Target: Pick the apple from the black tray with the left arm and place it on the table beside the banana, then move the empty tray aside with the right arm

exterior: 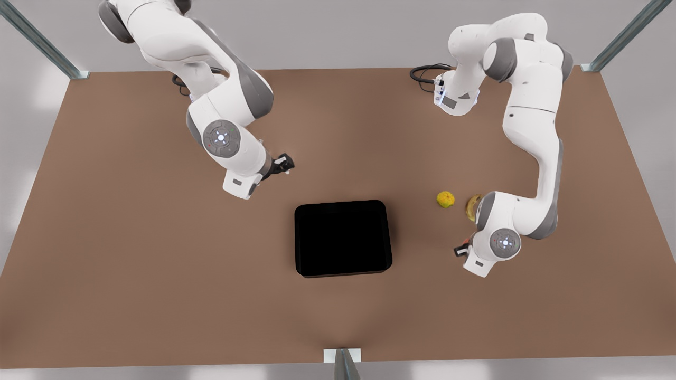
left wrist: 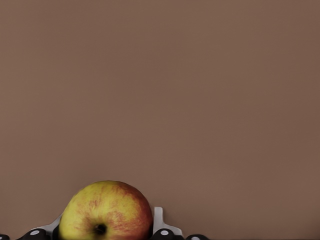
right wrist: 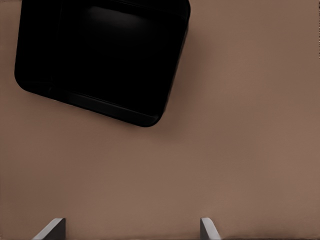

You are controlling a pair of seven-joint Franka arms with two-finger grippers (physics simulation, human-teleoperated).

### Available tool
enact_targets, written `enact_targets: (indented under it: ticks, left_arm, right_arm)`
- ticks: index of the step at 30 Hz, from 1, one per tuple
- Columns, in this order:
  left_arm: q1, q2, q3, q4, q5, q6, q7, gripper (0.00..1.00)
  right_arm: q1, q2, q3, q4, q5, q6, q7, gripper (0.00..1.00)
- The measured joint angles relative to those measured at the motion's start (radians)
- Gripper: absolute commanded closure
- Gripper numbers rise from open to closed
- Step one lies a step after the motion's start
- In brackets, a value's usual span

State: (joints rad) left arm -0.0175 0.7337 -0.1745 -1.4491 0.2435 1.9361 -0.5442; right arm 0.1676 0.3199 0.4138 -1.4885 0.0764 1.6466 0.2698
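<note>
The apple [left wrist: 106, 212], red blushing to yellow, sits between my left gripper's [left wrist: 105, 227] fingers, which are shut on it. In the front view that gripper [exterior: 460, 250] is low over the table [exterior: 158, 264] on the front view's right, just in front of the banana [exterior: 471, 207], which the arm partly hides. Only a red sliver of the apple [exterior: 465, 244] shows there. The black tray [exterior: 343, 238] lies empty mid-table. My right gripper [exterior: 285, 163] hovers open behind the tray's far left corner. Its wrist view has the tray [right wrist: 100, 55] ahead of the gripper [right wrist: 130, 230].
A yellow-orange citrus fruit [exterior: 445, 199] lies beside the banana, toward the tray. Black cables [exterior: 425, 74] coil at the back edge near the arm bases. Metal frame posts [exterior: 343, 364] stand at the table's corners and front middle.
</note>
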Motion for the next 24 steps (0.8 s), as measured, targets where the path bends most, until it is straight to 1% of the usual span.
enact_targets:
  ticks: [1, 4, 5, 6, 8, 10, 11, 15, 16, 17, 18, 19, 20, 21, 24]
  left_arm:
    - [0.006, 0.031, 0.000, 0.002, 0.000, 0.016, 0.026, 0.22]
    - [0.011, 0.096, 0.000, 0.005, 0.000, 0.066, 0.096, 0.22]
    - [0.011, 0.109, 0.000, 0.005, 0.001, 0.080, 0.116, 0.16]
    - [0.011, 0.115, 0.000, 0.004, 0.001, 0.094, 0.136, 0.00]
    - [0.014, 0.105, 0.001, 0.004, 0.002, 0.113, 0.172, 0.00]
    - [0.028, 0.019, 0.000, 0.002, -0.001, 0.110, 0.205, 0.00]
    - [0.043, -0.048, -0.001, 0.005, -0.020, 0.094, 0.220, 0.00]
    - [0.066, -0.448, -0.020, 0.033, -0.119, -0.071, 0.282, 0.00]
    - [0.066, -0.520, -0.020, 0.026, -0.152, -0.108, 0.296, 0.00]
    - [0.067, -0.565, -0.019, -0.011, -0.182, -0.131, 0.308, 0.00]
    - [0.062, -0.549, -0.018, 0.016, -0.199, -0.147, 0.321, 0.00]
    - [0.058, -0.470, -0.018, 0.135, -0.208, -0.182, 0.333, 0.00]
    - [0.065, -0.422, -0.018, 0.199, -0.214, -0.213, 0.344, 0.00]
    - [0.073, -0.398, -0.016, 0.232, -0.218, -0.238, 0.354, 0.00]
    - [0.089, -0.378, -0.014, 0.246, -0.225, -0.288, 0.386, 0.00]
  right_arm:
    - [-0.002, 0.024, 0.000, 0.006, 0.000, 0.014, 0.039, 0.00]
    - [-0.004, 0.099, -0.001, 0.012, -0.001, 0.062, 0.143, 0.00]
    - [-0.003, 0.128, -0.001, 0.013, -0.002, 0.085, 0.176, 0.00]
    - [-0.002, 0.158, -0.001, 0.013, -0.010, 0.111, 0.207, 0.00]
    - [0.000, 0.203, -0.001, 0.014, -0.022, 0.166, 0.264, 0.00]
    - [0.002, 0.239, 0.000, 0.033, -0.031, 0.215, 0.316, 0.00]
    - [0.002, 0.261, 0.000, 0.046, -0.044, 0.235, 0.339, 0.00]
    - [0.004, 0.365, 0.001, 0.066, -0.122, 0.310, 0.419, 0.00]
    - [0.004, 0.383, 0.001, 0.067, -0.136, 0.326, 0.435, 0.00]
    - [0.005, 0.402, 0.002, 0.067, -0.153, 0.339, 0.450, 0.00]
    - [0.010, 0.417, 0.003, 0.067, -0.168, 0.353, 0.463, 0.00]
    - [0.014, 0.431, 0.004, 0.067, -0.179, 0.367, 0.476, 0.00]
    - [0.016, 0.440, 0.005, 0.067, -0.188, 0.378, 0.487, 0.00]
    - [0.019, 0.445, 0.005, 0.068, -0.195, 0.388, 0.496, 0.00]
    - [0.030, 0.463, 0.006, 0.071, -0.206, 0.412, 0.517, 0.00]
